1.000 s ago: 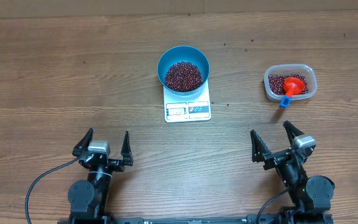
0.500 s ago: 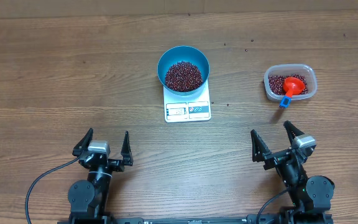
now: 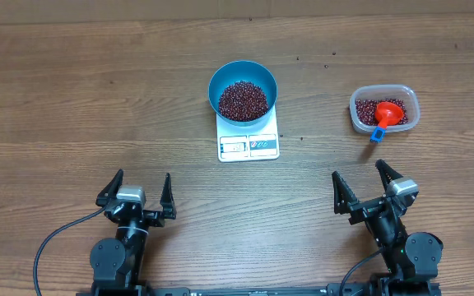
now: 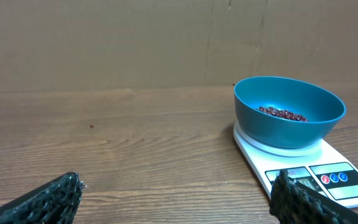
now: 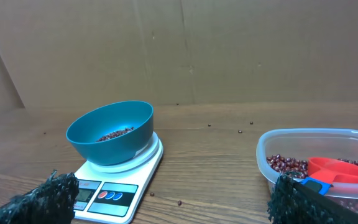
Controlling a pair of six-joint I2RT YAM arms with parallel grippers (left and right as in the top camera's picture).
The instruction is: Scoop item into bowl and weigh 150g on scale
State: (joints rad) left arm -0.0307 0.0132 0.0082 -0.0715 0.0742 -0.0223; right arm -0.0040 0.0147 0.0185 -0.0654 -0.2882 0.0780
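Clerk: Left side first?

Inspector: The left gripper (image 3: 141, 191) sits at the near edge of the brown wooden table (image 3: 72, 99), jaws spread wide and holding nothing.

Clerk: And the centre?

Inspector: The bright blue round bowl (image 3: 214, 82) stands on the flat white rectangular scale (image 3: 249, 146), on the far side. A heap of dark red-brown beans (image 3: 243, 100) lies in it. The display is too small to read.

Clerk: The right?

Inspector: The right gripper (image 3: 362, 187) is likewise spread and empty. The clear plastic rectangular tub (image 3: 385, 88) holds more beans and lies beyond it, slightly to its right. An orange-red scoop (image 3: 390, 113) rests in the tub, its blue handle running back over the near rim. In the inspector's judgement any further scooping falls to the right arm, which is plainly the nearer.
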